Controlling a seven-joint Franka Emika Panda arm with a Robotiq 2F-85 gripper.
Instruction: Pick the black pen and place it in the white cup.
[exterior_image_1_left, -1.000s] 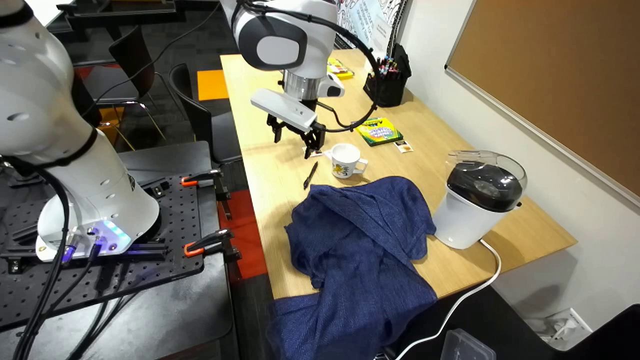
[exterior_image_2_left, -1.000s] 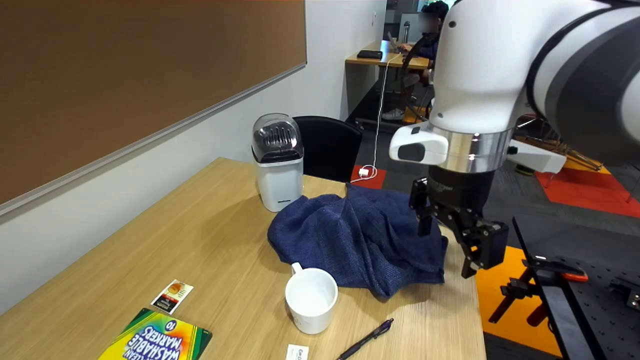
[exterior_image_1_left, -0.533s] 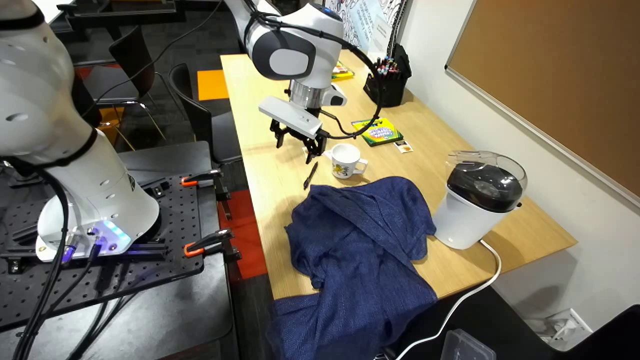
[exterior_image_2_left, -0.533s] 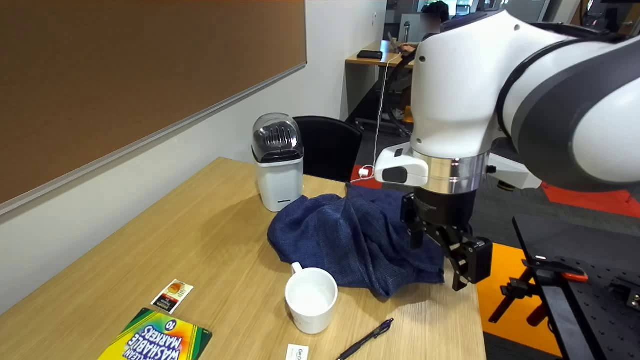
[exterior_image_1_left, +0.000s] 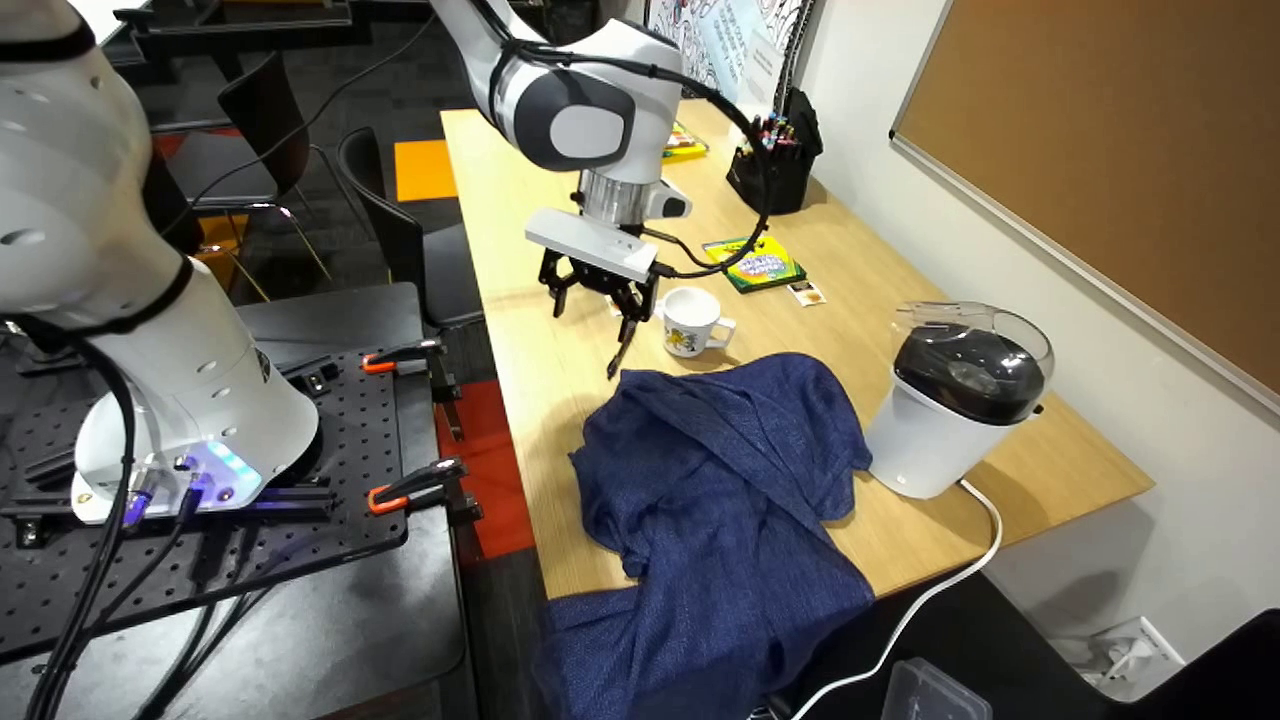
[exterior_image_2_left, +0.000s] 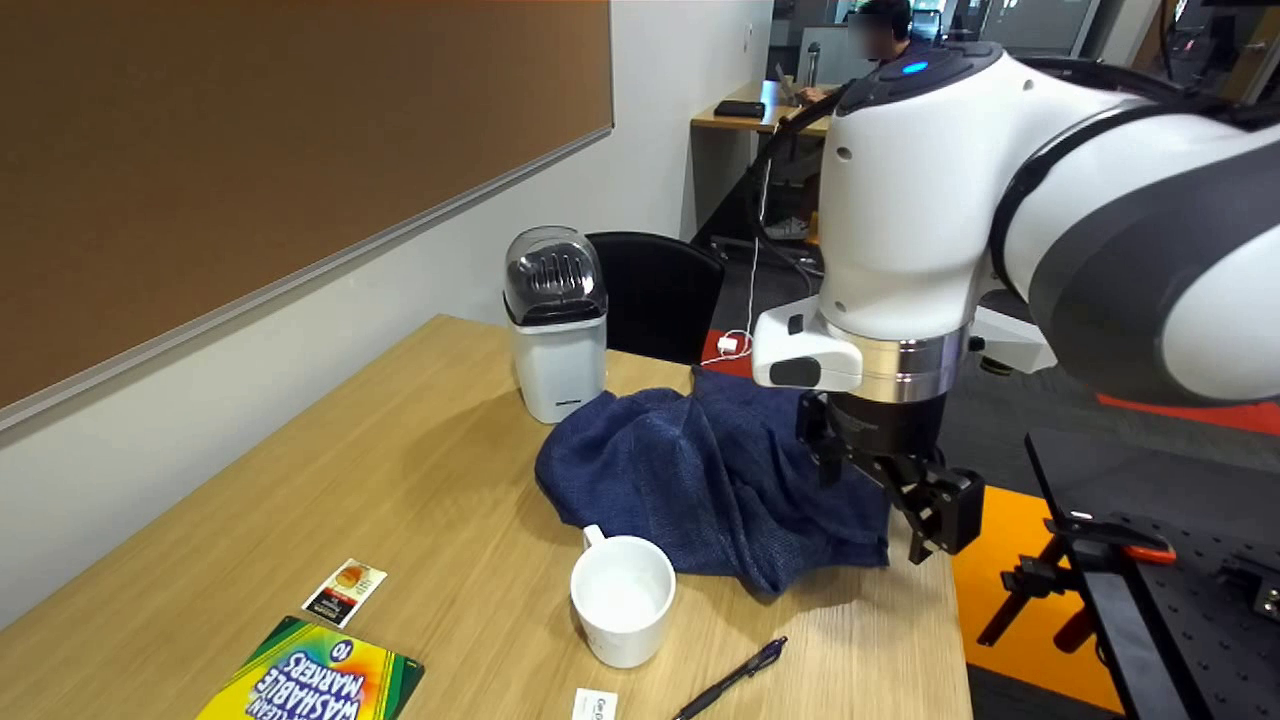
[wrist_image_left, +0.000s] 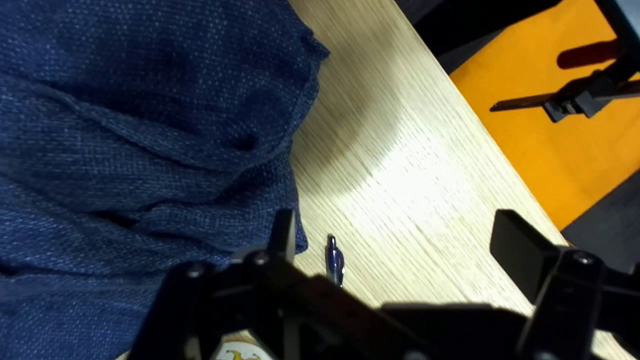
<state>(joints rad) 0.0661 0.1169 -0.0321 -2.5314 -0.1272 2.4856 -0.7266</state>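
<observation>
Gripper (wrist_image_left: 392, 232) hangs spread wide, holding nothing
The gap likely suits straddling the black pen (wrist_image_left: 334, 261); the white cup (exterior_image_2_left: 622, 605) stands upright nearby, presumably to receive it.

Pen (exterior_image_2_left: 733, 678): thin, black, purple-tinted at the clip end. Lying flat on the table (exterior_image_2_left: 430, 480), just beside the cup (exterior_image_2_left: 622, 602), not touching, clip end angled away from it. In an exterior view the opposite end runs out of frame at the bottom; wrist view only gets the clip end, rest hidden. Cup: white, single-handled, upright on the table, printed in yellow and black outside, plain white inside.
</observation>
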